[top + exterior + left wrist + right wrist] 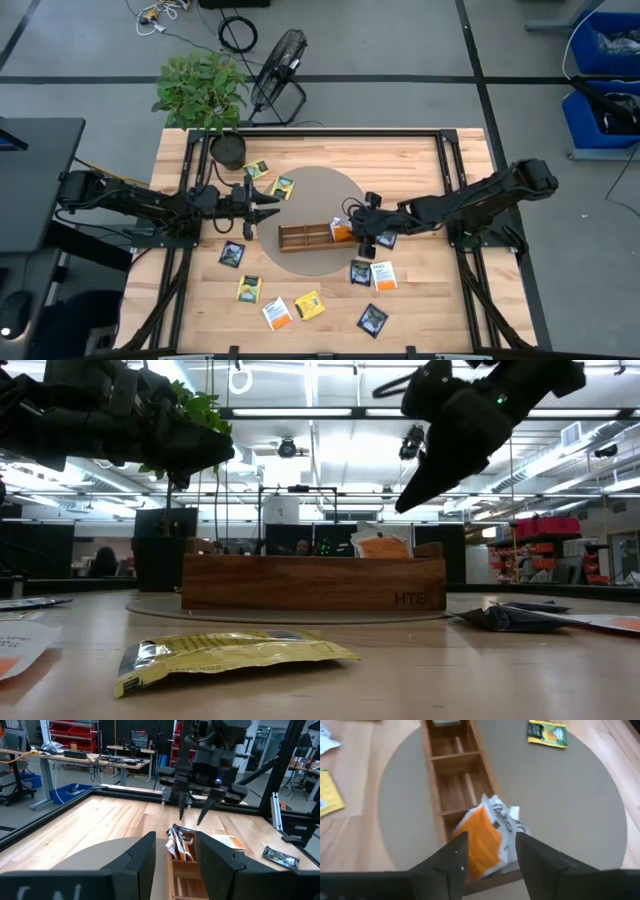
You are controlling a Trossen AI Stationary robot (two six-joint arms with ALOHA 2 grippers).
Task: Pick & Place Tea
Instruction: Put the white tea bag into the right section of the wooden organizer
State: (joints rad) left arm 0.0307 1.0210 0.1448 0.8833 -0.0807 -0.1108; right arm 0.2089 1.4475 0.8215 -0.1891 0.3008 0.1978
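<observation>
Right wrist view shows sachets (crumpled) filling tray end compartment.

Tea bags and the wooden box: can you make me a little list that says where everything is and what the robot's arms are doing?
tray: wooden tray on the round grey mat
tea in tray: white-and-orange sachets in the end compartment, sticking up
right gripper: above that compartment, jaws open, holding nothing
left gripper: beside the tray's other end, jaws open, empty
loose tea: sachets scattered on the table, such as a yellow sachet
</observation>
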